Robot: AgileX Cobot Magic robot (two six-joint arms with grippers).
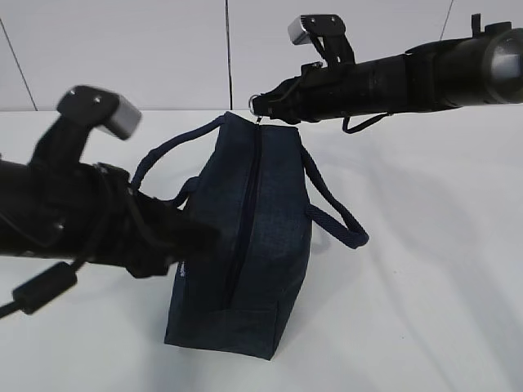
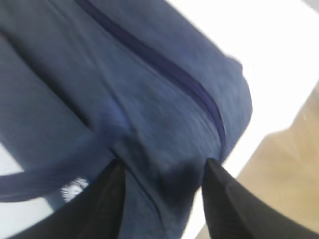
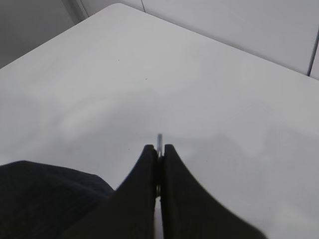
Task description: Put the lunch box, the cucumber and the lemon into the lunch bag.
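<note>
Nearest, the left gripper (image 2: 162, 172) stands spread against the soft, limp cloth of the lunch bag (image 1: 245, 245), upright on the table (image 1: 425, 269). Right gripper (image 1: 263, 104) pinches the stiff zipper ring (image 1: 255, 103), probably the surest hold.

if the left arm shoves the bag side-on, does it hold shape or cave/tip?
Probably caves first: the bag is soft fabric, already creased between the left pincer's open fingers. It likely won't slide cleanly; it stands tall and narrow, so it may lean. The right pincer, shut on the zipper ring, might steady the far end.
</note>
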